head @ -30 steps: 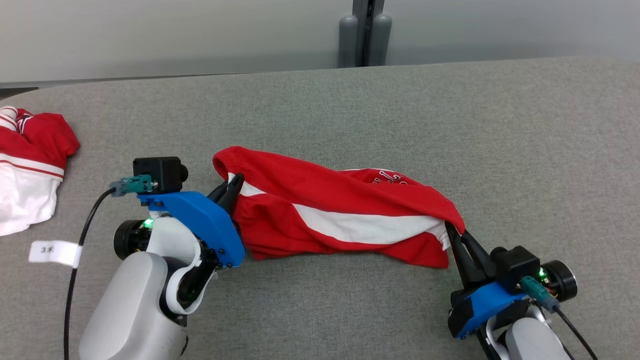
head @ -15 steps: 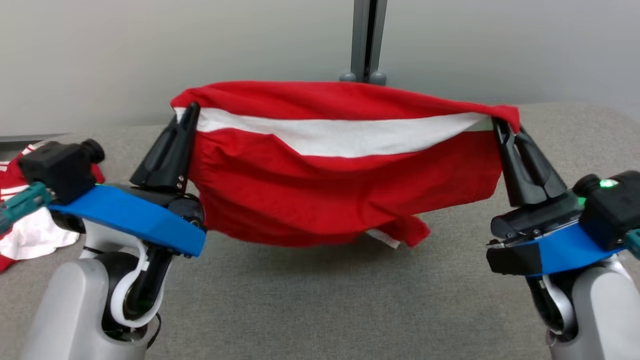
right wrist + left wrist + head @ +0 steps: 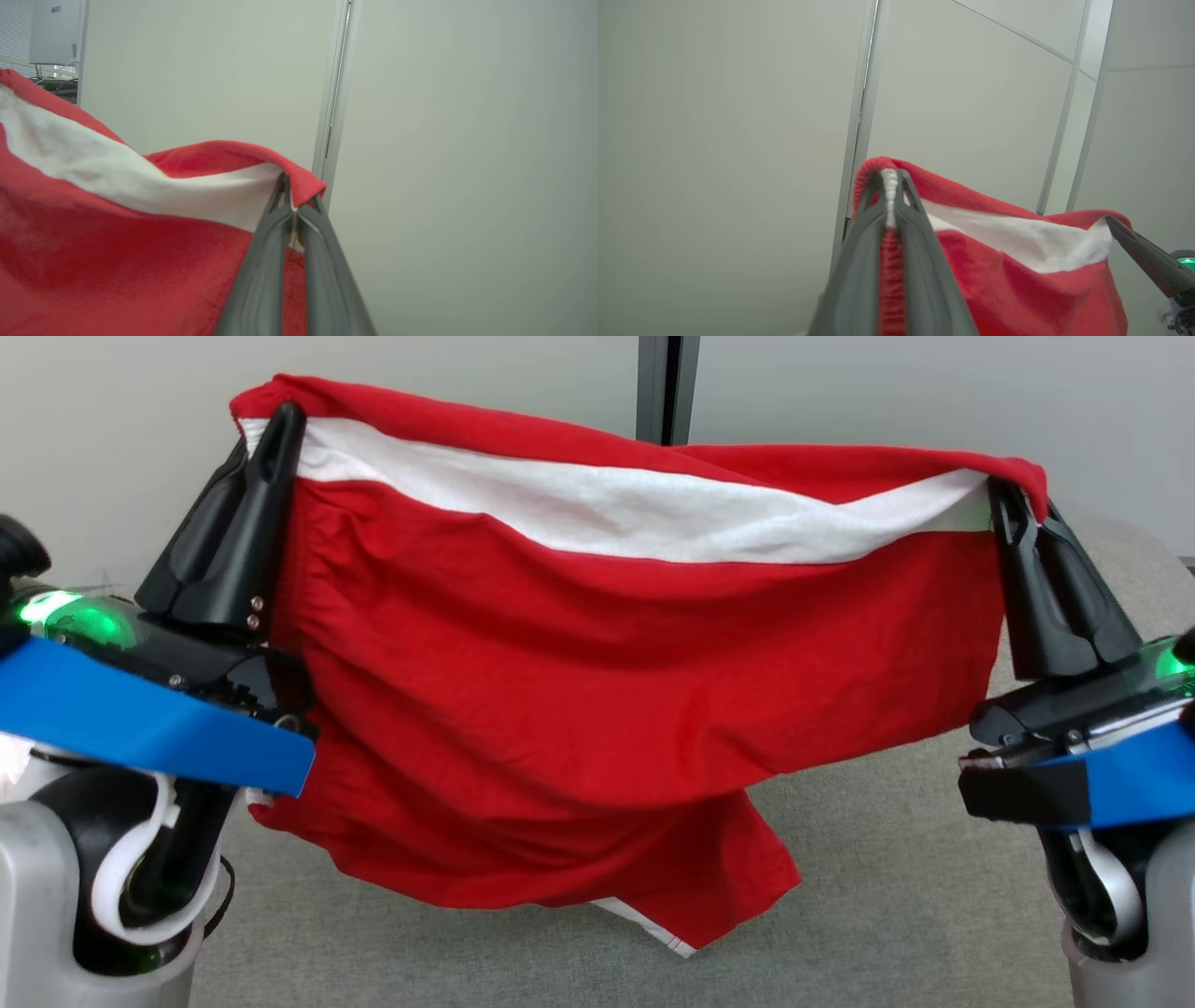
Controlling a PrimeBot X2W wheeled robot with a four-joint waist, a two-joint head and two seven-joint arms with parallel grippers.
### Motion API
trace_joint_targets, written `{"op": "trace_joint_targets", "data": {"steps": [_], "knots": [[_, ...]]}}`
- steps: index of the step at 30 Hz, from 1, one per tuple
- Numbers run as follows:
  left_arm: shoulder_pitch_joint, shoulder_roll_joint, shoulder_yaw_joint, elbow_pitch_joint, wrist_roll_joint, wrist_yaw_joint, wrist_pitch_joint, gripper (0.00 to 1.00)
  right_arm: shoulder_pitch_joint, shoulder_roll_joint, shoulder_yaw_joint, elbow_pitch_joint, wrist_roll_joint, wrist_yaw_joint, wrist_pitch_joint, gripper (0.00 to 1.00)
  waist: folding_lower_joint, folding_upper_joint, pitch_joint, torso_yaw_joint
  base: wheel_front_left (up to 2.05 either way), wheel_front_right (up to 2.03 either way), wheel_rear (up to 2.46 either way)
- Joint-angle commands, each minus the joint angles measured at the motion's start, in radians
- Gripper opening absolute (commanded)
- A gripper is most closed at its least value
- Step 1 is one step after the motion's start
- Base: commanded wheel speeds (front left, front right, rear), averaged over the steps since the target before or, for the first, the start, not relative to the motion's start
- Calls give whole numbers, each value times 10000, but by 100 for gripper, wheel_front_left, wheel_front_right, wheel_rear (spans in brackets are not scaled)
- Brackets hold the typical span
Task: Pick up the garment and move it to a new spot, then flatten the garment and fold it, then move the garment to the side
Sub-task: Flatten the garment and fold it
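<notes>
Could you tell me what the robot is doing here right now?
The robot is holding a red-and-white garment up in the air by its top edge. The left gripper is shut on one corner and the right gripper on the other, so the cloth hangs spread between them above the grey table. It is not yet laid flat or folded.

Grey vertical post [image 3: 661, 387] centre back. Pale partition wall panels [image 3: 112, 439] either side of post. Grey fabric-covered table [image 3: 896, 905] before post. Light even, soft.
</notes>
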Motion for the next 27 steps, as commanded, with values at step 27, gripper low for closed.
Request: {"op": "trace_joint_targets", "data": {"steps": [27], "knots": [[-3877, -1288, -1411, 7336, -27, -1186, -3914, 0, -5632, 790, -284, 9866, -1333, 1, -3490, 0, 2, 0, 3027, -720, 0, 0, 0]]}}
